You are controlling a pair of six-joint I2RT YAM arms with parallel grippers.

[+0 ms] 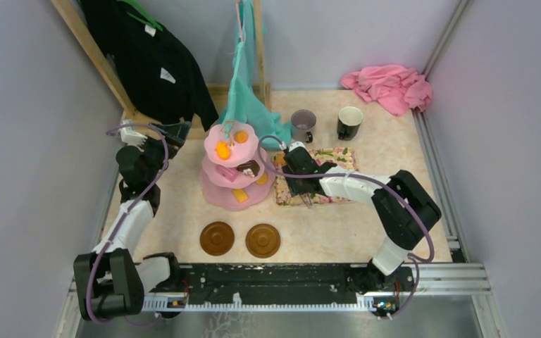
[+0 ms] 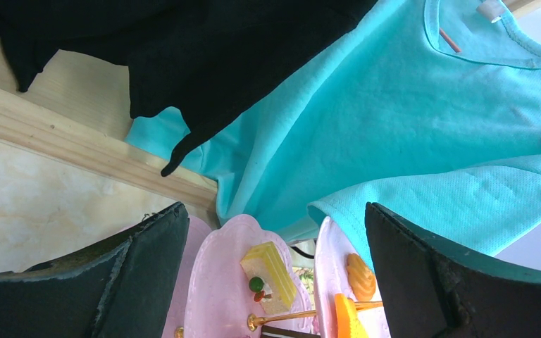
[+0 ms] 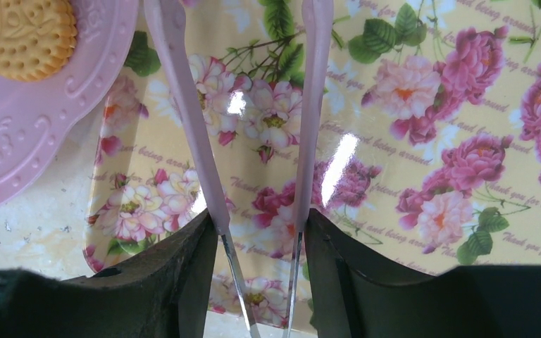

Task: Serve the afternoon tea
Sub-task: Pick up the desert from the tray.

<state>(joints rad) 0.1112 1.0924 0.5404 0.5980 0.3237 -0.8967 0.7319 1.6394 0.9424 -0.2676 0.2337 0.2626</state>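
Note:
The pink three-tier stand (image 1: 215,196) stands mid-table with orange cakes (image 1: 222,150) on its top tier and a brown cake (image 1: 248,169) lower down. My left gripper (image 1: 176,131) is open to its left, apart from it. Between its fingers (image 2: 141,271) the left wrist view shows a yellow cake (image 2: 271,273) on the stand (image 2: 215,296) and an orange swirl (image 2: 361,276). My right gripper (image 3: 260,260) hovers over a floral tray (image 3: 408,141), part open around pink-armed tongs (image 3: 183,105); a round biscuit (image 3: 22,32) lies on the stand's rim. A grey mug (image 1: 303,124) and a black mug (image 1: 349,122) stand behind the tray (image 1: 341,156). Two brown discs (image 1: 217,238) lie in front.
A teal garment (image 1: 243,84) hangs just behind the stand and a black garment (image 1: 151,56) hangs on the wooden frame at the back left. A pink cloth (image 1: 391,86) is bunched in the far right corner. Walls close in both sides.

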